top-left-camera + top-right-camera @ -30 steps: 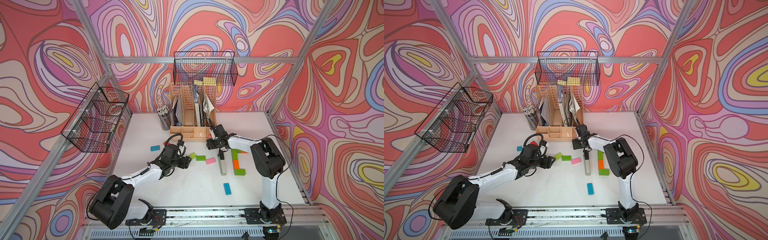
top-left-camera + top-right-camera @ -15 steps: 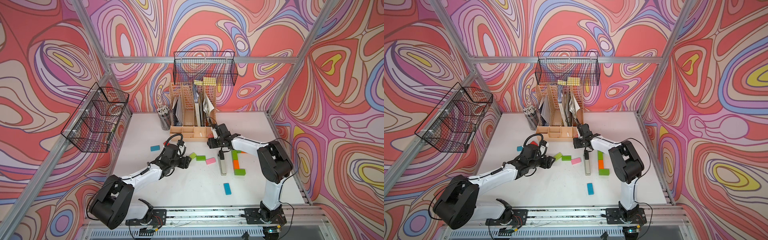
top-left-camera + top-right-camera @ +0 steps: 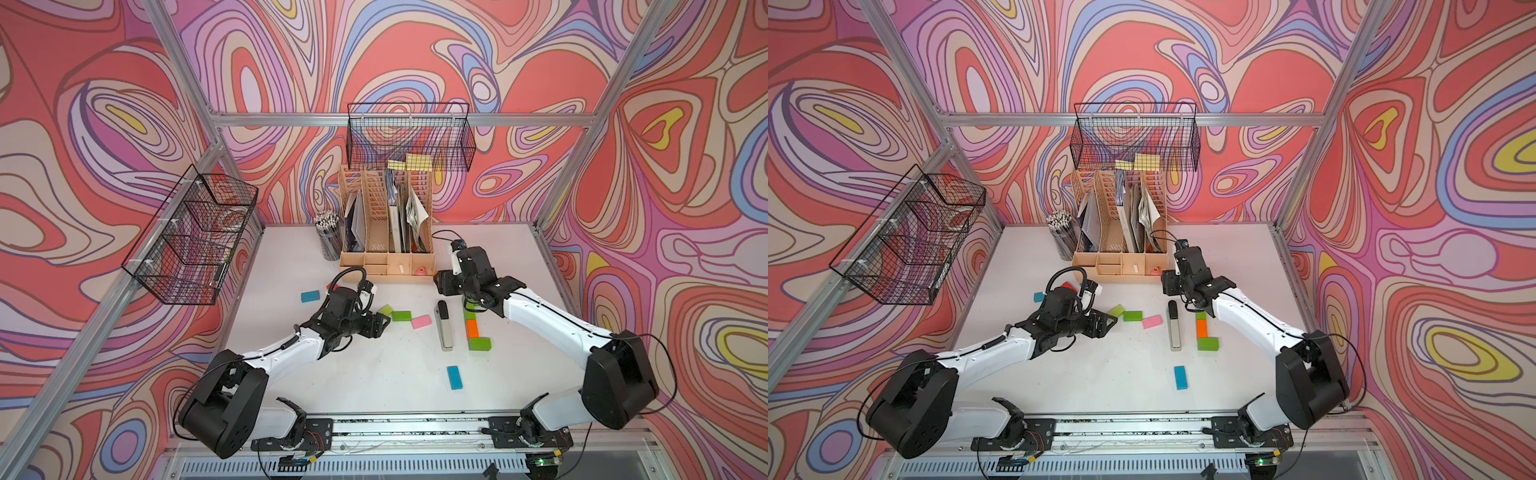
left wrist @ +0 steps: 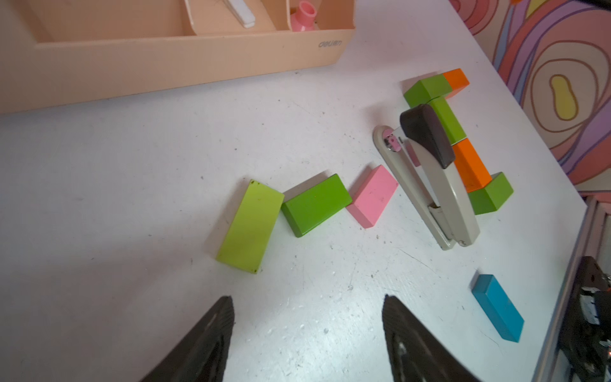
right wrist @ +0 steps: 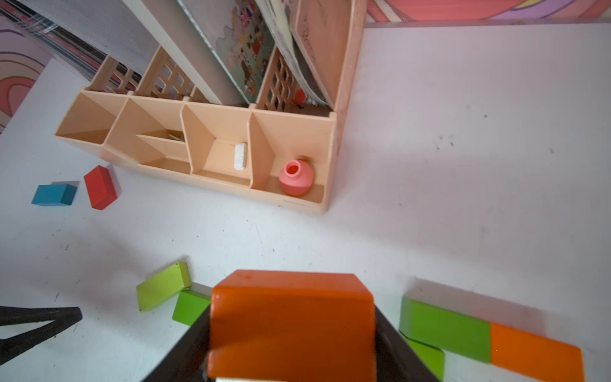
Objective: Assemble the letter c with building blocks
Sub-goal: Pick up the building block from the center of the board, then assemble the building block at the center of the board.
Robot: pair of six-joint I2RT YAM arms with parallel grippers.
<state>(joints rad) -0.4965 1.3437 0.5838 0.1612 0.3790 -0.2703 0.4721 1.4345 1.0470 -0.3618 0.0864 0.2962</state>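
Ahead of the left jaws in both top views, a lime block [image 3: 385,309], a green block [image 3: 401,316] and a pink block [image 3: 421,321] lie in a row on the tabletop [image 3: 374,374], the lime one nearest the tips; past them lies a stapler [image 3: 444,326], and just beyond it the letter c [image 3: 472,328], its far end close by the right jaws. From the left wrist, the left jaws stand apart and empty over bare tabletop; ahead of them the three blocks sit corner to corner, and the stapler lies alongside the letter's spine of green and orange bricks, whose two short arms point away from it. A blue block [image 4: 497,307] lies off to one side of the tips. From the right wrist, the right jaws are clamped on an orange block [image 5: 291,324]; beyond it stands a beige organizer [image 5: 261,142], with a red block [image 5: 99,187] and a second blue block [image 5: 53,195] near the end of it farther from the jaws.
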